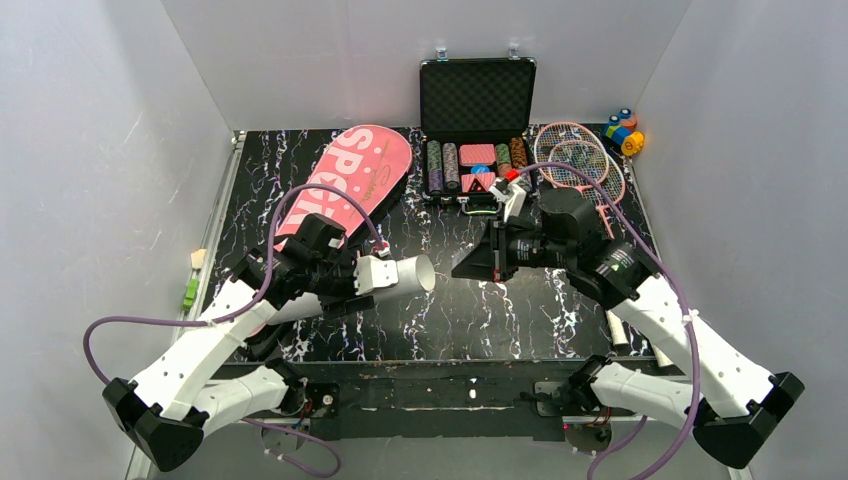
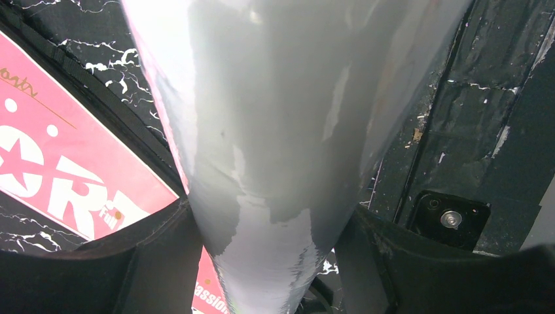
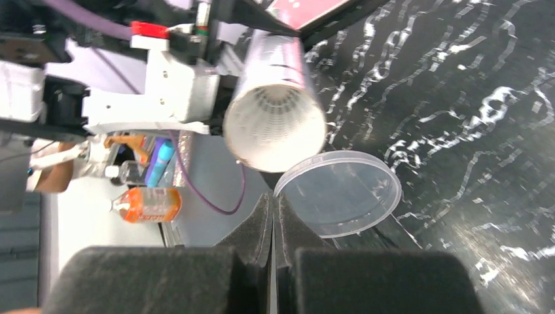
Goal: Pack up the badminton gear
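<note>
The black squiggly table is sitting between grey walls. In the middle, the left gripper is squeezing a white tube, and the right gripper is pinching a clear lid.

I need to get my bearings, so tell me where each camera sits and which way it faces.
Top external: fixed above and behind the bases, looking down on the black table; left arm and right arm both show.
Left wrist: on the left arm, looking along the white tube clamped in its jaws, pink bag beside.
Right wrist: on the right arm, facing the tube's open mouth; its shut jaws pinch the clear lid.
Shared: tube and bag in all three.
</note>
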`<action>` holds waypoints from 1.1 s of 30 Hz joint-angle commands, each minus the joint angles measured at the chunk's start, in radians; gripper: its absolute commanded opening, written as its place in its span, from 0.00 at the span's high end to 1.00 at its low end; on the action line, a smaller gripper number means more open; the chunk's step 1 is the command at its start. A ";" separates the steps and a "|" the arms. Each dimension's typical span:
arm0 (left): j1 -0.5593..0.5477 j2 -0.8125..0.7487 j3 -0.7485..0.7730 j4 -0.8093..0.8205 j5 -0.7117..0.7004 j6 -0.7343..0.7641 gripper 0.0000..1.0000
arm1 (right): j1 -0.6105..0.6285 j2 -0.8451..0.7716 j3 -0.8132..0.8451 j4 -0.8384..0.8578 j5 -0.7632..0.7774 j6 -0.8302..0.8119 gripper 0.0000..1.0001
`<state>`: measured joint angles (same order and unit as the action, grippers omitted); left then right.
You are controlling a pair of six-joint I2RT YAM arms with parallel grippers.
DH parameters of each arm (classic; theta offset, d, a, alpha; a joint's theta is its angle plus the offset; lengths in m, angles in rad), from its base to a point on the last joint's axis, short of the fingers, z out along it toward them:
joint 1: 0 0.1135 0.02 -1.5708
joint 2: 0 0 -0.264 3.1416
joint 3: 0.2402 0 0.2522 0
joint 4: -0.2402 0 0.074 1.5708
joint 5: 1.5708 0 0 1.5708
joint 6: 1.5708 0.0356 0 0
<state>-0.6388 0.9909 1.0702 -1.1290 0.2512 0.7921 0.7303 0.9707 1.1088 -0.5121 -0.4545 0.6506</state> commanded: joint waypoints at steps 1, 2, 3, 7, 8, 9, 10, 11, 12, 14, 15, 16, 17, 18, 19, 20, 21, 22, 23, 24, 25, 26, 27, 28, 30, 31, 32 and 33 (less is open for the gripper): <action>-0.005 -0.016 0.010 0.008 0.014 0.001 0.77 | 0.042 0.025 0.033 0.186 -0.112 0.009 0.99; -0.005 -0.017 0.012 0.009 0.013 0.001 0.77 | 0.049 0.029 0.031 0.215 -0.117 0.015 0.99; -0.005 -0.018 0.013 0.008 0.014 -0.001 0.77 | 0.053 0.031 0.028 0.231 -0.123 0.022 0.99; -0.005 -0.019 0.015 0.005 0.013 -0.003 0.77 | 0.071 0.061 0.031 0.282 -0.143 0.041 0.99; -0.005 -0.020 0.017 0.005 0.013 -0.003 0.77 | 0.077 0.070 0.033 0.287 -0.146 0.044 0.99; -0.005 -0.020 0.018 0.007 0.013 -0.003 0.77 | 0.084 0.077 0.035 0.293 -0.148 0.044 0.99; -0.005 -0.020 0.018 0.006 0.013 -0.004 0.77 | 0.089 0.084 0.037 0.294 -0.148 0.044 0.99; -0.005 -0.018 0.020 0.006 0.014 -0.004 0.77 | 0.092 0.090 0.037 0.295 -0.147 0.044 0.99; -0.005 -0.020 0.021 0.005 0.014 -0.005 0.78 | 0.095 0.095 0.039 0.295 -0.147 0.044 0.99; -0.005 -0.021 0.022 0.006 0.015 -0.006 0.77 | 0.099 0.101 0.033 0.300 -0.145 0.046 0.99; -0.004 -0.020 0.024 0.007 0.016 -0.006 0.77 | 0.101 0.103 0.028 0.306 -0.147 0.048 0.99; -0.005 -0.021 0.023 0.007 0.016 -0.006 0.78 | 0.102 0.104 0.022 0.312 -0.148 0.050 0.99; -0.005 -0.020 0.023 0.008 0.017 -0.008 0.77 | 0.103 0.107 0.017 0.321 -0.149 0.052 0.99; -0.005 -0.022 0.023 0.009 0.018 -0.008 0.78 | 0.105 0.109 0.011 0.328 -0.151 0.055 0.99; -0.005 -0.023 0.021 0.008 0.018 -0.008 0.78 | 0.106 0.111 0.006 0.332 -0.151 0.058 0.99; -0.005 -0.023 0.021 0.009 0.019 -0.007 0.77 | 0.106 0.115 0.003 0.337 -0.153 0.058 0.99; -0.005 -0.023 0.021 0.009 0.019 -0.008 0.77 | 0.106 0.119 -0.002 0.344 -0.155 0.062 0.99; -0.005 -0.024 0.021 0.009 0.019 -0.007 0.77 | 0.106 0.121 -0.010 0.354 -0.160 0.065 0.99; -0.004 -0.023 0.021 0.010 0.019 -0.007 0.77 | 0.106 0.124 -0.014 0.361 -0.167 0.069 0.99; -0.005 -0.024 0.021 0.011 0.019 -0.007 0.78 | 0.107 0.128 -0.017 0.363 -0.169 0.069 0.99; -0.005 -0.024 0.022 0.012 0.020 -0.008 0.78 | 0.107 0.132 -0.020 0.363 -0.173 0.069 0.99; -0.005 -0.024 0.023 0.011 0.019 -0.008 0.77 | 0.107 0.136 -0.022 0.363 -0.176 0.069 0.99; -0.004 -0.025 0.022 0.011 0.019 -0.008 0.77 | 0.107 0.139 -0.025 0.365 -0.179 0.068 0.99; -0.004 -0.026 0.023 0.013 0.019 -0.007 0.77 | 0.107 0.141 -0.031 0.368 -0.183 0.070 0.99; -0.005 -0.026 0.021 0.013 0.020 -0.010 0.78 | 0.107 0.141 -0.040 0.369 -0.181 0.069 0.99; -0.005 -0.025 0.019 0.014 0.021 -0.011 0.78 | 0.107 0.140 -0.044 0.370 -0.182 0.068 0.99; -0.005 -0.027 0.019 0.014 0.020 -0.011 0.78 | 0.108 0.140 -0.048 0.372 -0.182 0.070 0.99; -0.005 -0.027 0.018 0.014 0.020 -0.010 0.77 | 0.108 0.140 -0.050 0.372 -0.181 0.070 0.99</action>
<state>-0.6388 0.9909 1.0702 -1.1297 0.2520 0.7845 0.8318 1.1137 1.0721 -0.1970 -0.6094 0.7219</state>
